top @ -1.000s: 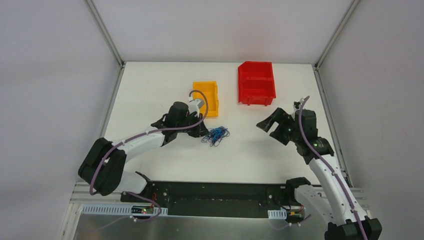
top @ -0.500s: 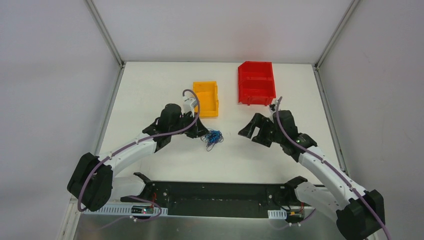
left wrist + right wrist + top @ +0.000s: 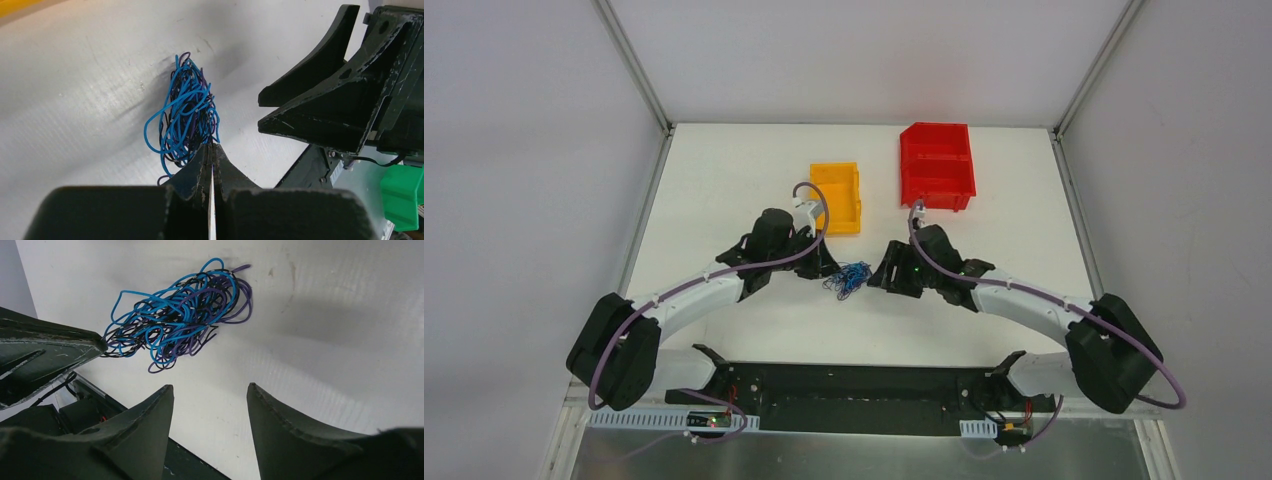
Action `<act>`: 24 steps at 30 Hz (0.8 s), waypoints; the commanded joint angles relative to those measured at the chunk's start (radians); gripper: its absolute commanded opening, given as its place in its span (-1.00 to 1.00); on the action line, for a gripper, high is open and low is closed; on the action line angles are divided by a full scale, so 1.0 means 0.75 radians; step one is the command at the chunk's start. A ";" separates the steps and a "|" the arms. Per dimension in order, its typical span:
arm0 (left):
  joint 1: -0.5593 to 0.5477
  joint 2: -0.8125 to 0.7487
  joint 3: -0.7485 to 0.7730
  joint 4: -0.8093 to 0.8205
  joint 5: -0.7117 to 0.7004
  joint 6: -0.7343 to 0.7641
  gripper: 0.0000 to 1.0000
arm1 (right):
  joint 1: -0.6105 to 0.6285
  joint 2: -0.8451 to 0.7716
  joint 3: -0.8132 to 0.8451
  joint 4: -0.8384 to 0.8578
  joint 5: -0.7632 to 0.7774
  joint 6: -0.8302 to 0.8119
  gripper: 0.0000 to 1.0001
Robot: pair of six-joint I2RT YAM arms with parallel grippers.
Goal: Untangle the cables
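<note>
The cables (image 3: 852,277) are one small tangle of thin blue, black and purple wires hanging from my left gripper's tips above the white table, between my two grippers. My left gripper (image 3: 829,268) is shut, and its tips (image 3: 211,146) pinch strands at the near edge of the cables (image 3: 187,117). In the right wrist view the left gripper's fingertips (image 3: 97,342) meet the left end of the cables (image 3: 180,320). My right gripper (image 3: 882,275) stands just right of the tangle. It is open (image 3: 210,386) with bare table between its fingers, and the tangle lies a little beyond their tips.
A yellow bin (image 3: 836,196) stands behind the left gripper, and a larger red bin (image 3: 937,166) at the back right. The black base rail (image 3: 854,385) runs along the table's near edge. White walls enclose the table on three sides.
My right arm has swung left from the table's right side to just beside the tangle, its jaws narrowing somewhat. The left gripper stays shut on the cables and has barely moved.
</note>
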 commanded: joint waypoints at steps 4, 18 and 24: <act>-0.008 0.054 0.096 -0.161 -0.173 -0.010 -1.00 | 0.055 0.162 0.110 0.192 0.071 0.046 0.15; 0.010 0.300 0.142 -0.279 -0.224 -0.167 -1.00 | 0.133 0.276 0.227 0.038 0.413 0.021 -0.05; 0.010 0.291 0.131 -0.271 -0.218 -0.156 -1.00 | 0.099 0.285 0.194 0.043 0.447 0.117 -0.22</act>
